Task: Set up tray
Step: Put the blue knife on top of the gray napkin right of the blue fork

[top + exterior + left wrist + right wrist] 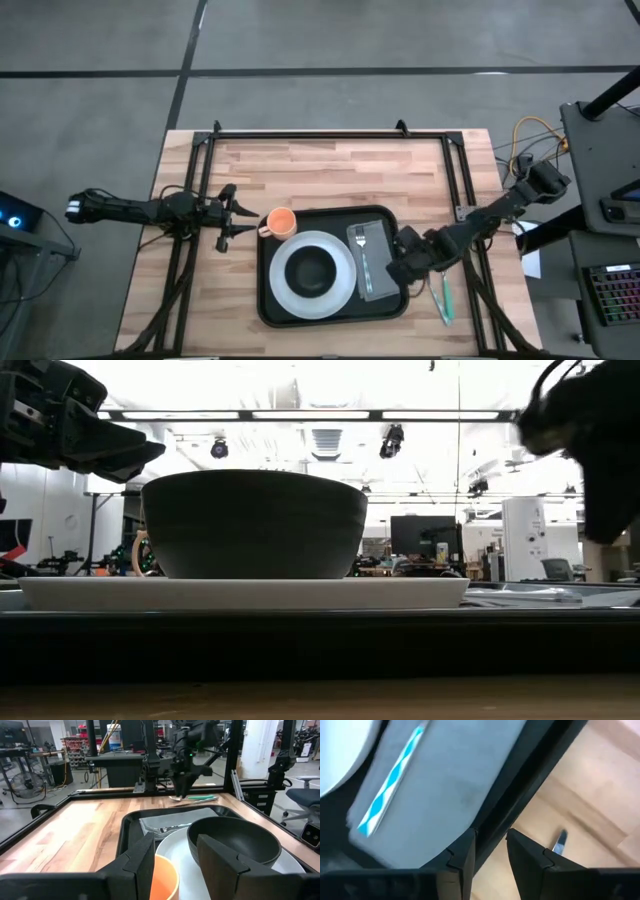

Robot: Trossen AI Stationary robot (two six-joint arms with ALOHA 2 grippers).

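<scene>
The black tray (pixel 385 305) lies mid-table and holds a white plate (pixel 285 285) with a dark bowl (pixel 311 269) and a grey napkin (pixel 380 270). A fork (pixel 362 250) lies on the napkin. An orange cup (pixel 281 222) stands by the tray's far left corner. My left gripper (pixel 238 216) is level and open, its fingers (pixel 140 865) just short of the cup (pixel 165 880). My right gripper (pixel 404 262) points down over the tray's right rim (pixel 520 795), open by a narrow gap (pixel 490 851), with nothing in it.
A teal-handled utensil (pixel 445 298) lies on the wood right of the tray, its metal end (pixel 560 841) showing past my right fingers. A black frame (pixel 330 133) runs around the table's far and side edges. Bare wood spreads over the table's far half.
</scene>
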